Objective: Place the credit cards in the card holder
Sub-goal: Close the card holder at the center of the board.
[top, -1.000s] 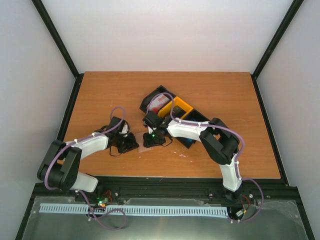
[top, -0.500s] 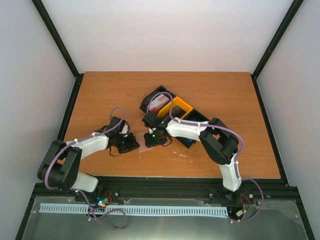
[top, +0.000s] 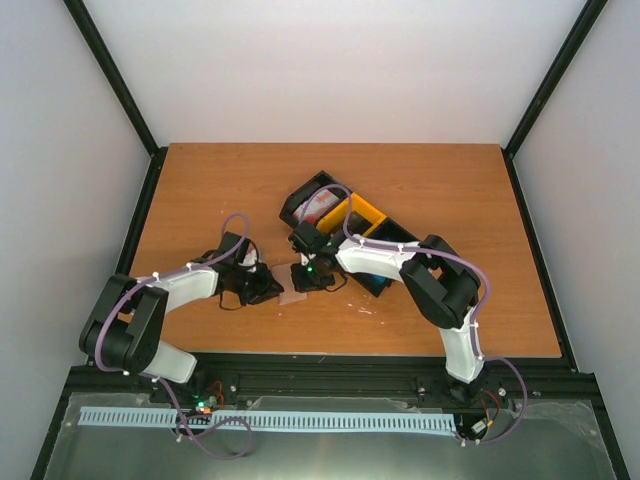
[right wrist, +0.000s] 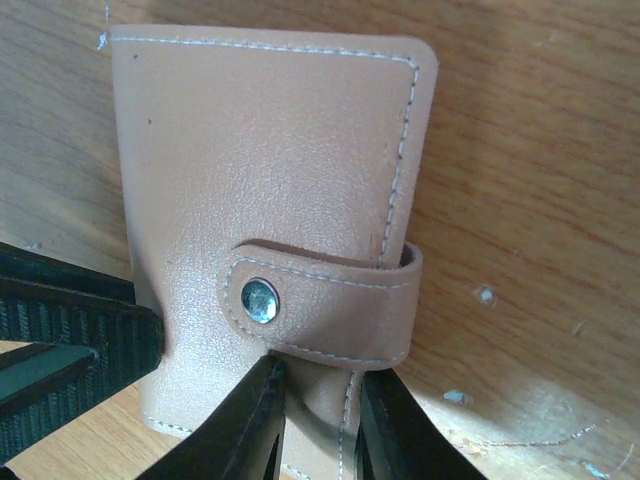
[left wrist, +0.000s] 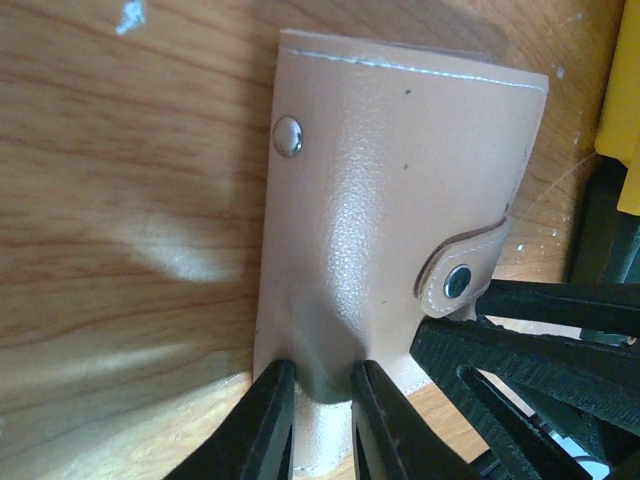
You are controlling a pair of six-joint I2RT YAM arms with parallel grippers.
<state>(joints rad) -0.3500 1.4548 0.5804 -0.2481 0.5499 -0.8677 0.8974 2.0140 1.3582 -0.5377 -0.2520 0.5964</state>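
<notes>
Our left gripper (left wrist: 320, 425) and right gripper (right wrist: 318, 425) were each part open at the folded card holder (left wrist: 400, 200) lying on the table (left wrist: 120, 200); we judged it light and floppy, best held by its stitched edges.

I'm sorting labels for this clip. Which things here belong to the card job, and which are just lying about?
Part of the job: card holder, red-and-white cards, left gripper and right gripper, both part open at the holder.
Just lying about: black bin, yellow bin.
</notes>
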